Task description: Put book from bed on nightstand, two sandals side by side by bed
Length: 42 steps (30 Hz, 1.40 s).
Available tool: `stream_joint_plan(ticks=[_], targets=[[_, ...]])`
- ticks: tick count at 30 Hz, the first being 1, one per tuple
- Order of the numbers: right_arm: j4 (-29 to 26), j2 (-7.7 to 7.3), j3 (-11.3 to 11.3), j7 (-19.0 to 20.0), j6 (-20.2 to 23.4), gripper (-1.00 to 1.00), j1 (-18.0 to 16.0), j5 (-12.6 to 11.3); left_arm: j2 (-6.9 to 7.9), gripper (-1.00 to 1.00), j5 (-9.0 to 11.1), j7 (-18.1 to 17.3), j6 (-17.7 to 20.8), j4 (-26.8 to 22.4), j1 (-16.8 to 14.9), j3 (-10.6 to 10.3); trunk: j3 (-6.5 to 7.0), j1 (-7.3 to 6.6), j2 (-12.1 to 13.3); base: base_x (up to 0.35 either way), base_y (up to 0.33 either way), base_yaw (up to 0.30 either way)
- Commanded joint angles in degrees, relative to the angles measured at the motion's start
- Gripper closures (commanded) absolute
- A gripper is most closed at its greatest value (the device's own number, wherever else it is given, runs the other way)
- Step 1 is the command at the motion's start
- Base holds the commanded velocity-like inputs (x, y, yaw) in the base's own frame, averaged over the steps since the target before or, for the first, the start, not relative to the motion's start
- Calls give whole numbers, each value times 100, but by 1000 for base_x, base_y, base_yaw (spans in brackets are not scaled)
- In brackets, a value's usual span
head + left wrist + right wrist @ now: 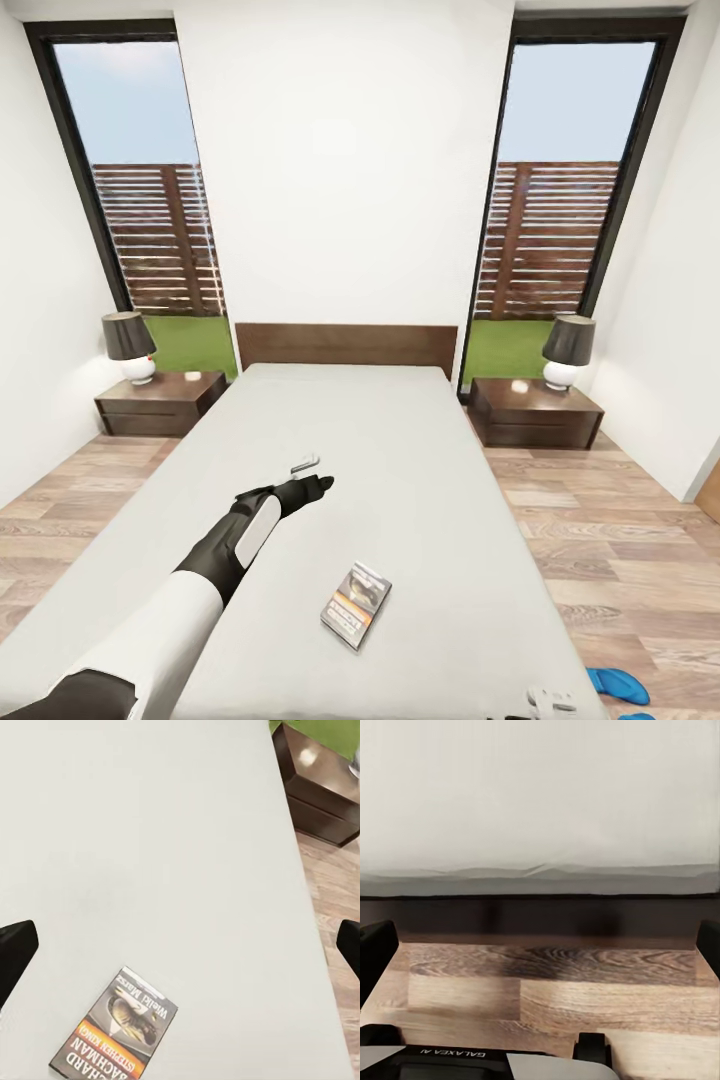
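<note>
Wide shot of the bedroom [345, 150]: white walls, plank floor [620, 540], tall dark-framed windows [560, 200] on either side with grass and a brown slatted fence beyond. The bed [380, 440] takes up the middle, dark headboard against the far wall, bare grey mattress running toward the camera. A nightstand [535, 410] stands on the right of the headboard and a second nightstand [160, 402] on the left, each carrying a lamp [568, 350].

The left arm reaches out over the mattress, and the left gripper [318, 486] hovers above it with fingers spread wide, holding nothing; in the left wrist view both dark fingertips [15, 949] sit at the frame's edges. The book [356, 604] lies flat on the mattress, near the foot end and apart from that gripper.

The right gripper [540, 945] hangs low beside the bed frame over the floorboards, fingers wide apart and empty.

On the floor at the bed's right, the blue sandals [618, 686] just peek in.
</note>
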Motion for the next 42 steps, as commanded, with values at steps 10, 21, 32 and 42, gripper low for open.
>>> stream_joint_plan(ticks=[10,21,32,42], targets=[[-2,1,-43,34,24,-100,-3,-41,2,-100,56,34,19,-10,-4,-14,-9,4,-6,135,0,0],[-2,1,-43,35,24,-100,-3,-36,2,-100,56,34,19,-16,-4,-14,-9,4,-6,132,0,0],[-2,-57,-59,37,29,-100,-3,-55,-3,-100,70,34,19,-9,-4,-21,-9,4,-6,1,0,0],[580,-802,-52,293,44,-100,4,-8,-6,-100,81,8,27,-8,-4,-23,-9,4,-6,0,0,0]])
